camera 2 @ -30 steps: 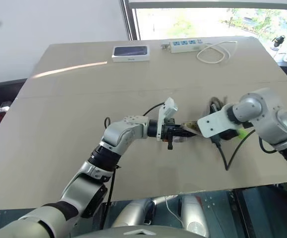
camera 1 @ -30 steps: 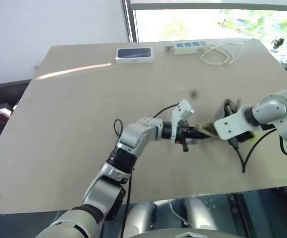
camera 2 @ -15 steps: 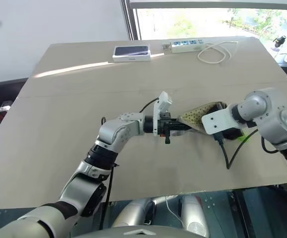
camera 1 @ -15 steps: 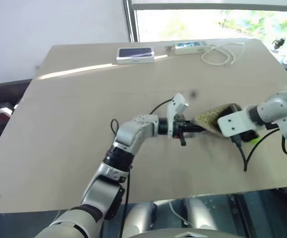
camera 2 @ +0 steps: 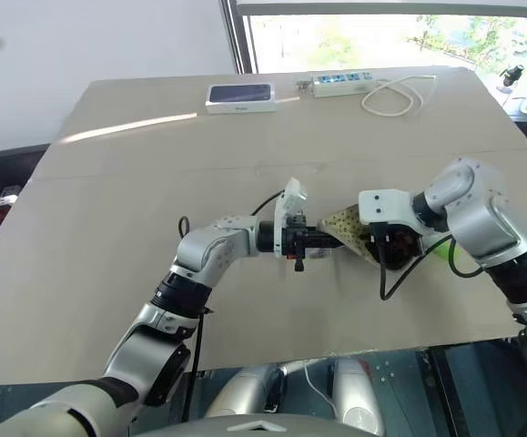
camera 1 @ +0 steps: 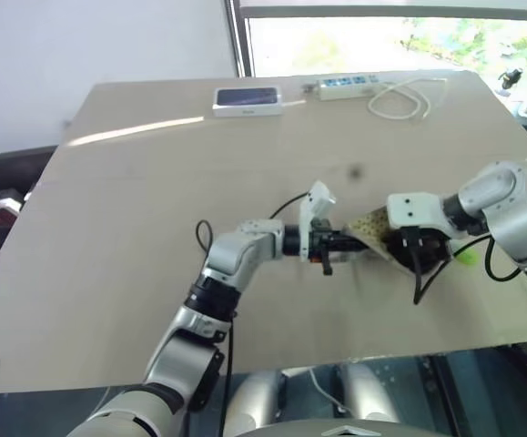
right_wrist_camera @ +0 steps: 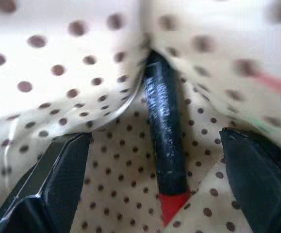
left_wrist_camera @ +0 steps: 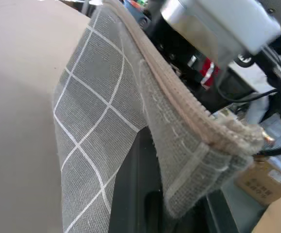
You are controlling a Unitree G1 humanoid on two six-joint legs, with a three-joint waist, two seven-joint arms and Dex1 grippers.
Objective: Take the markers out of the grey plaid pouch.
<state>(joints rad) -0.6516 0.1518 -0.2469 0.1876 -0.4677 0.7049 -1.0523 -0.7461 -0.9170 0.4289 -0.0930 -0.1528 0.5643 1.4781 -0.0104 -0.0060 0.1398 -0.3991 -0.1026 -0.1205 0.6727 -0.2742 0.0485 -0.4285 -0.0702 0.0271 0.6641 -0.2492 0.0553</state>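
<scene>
Though gaping, pouch [left_wrist_camera: 101, 121] with marker [right_wrist_camera: 163, 136]

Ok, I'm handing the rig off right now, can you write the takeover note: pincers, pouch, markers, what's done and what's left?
Left pincer: shut on the edge of the grey plaid pouch, holding it up off the table.
Right pincer: open, fingers inside the pouch mouth, either side of a black-and-red marker, not closed on it.
Lime-green marker: lying on the table beside the right arm.
Done: green marker out, pouch held open.
Left: close on the red marker, draw it out, set it on the table. Whether more are inside, cannot tell.
</scene>
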